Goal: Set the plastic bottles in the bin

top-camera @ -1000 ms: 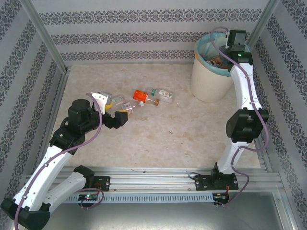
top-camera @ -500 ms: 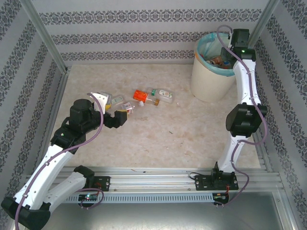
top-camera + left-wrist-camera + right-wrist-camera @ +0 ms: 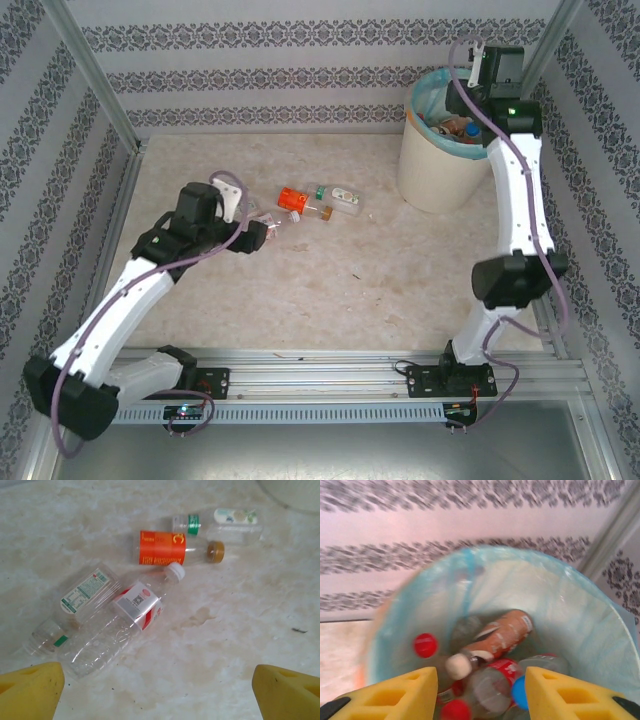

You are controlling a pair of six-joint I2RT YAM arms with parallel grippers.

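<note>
The pale marbled bench [image 3: 380,280] carries the cream bin [image 3: 435,175] at its far right corner, with several plastic bottles [image 3: 502,632] piled inside. The right hand [image 3: 481,695] hangs above it, spread and empty. The left hand [image 3: 159,690], spread wide, hovers near four loose bottles [image 3: 161,547] lying mid-bench.

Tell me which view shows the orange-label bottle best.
The left wrist view: the orange-label bottle lies close and whole, with its label and brown cap sharp. The top view shows it as a small orange patch mid-table. The right wrist view faces into the bin.
</note>
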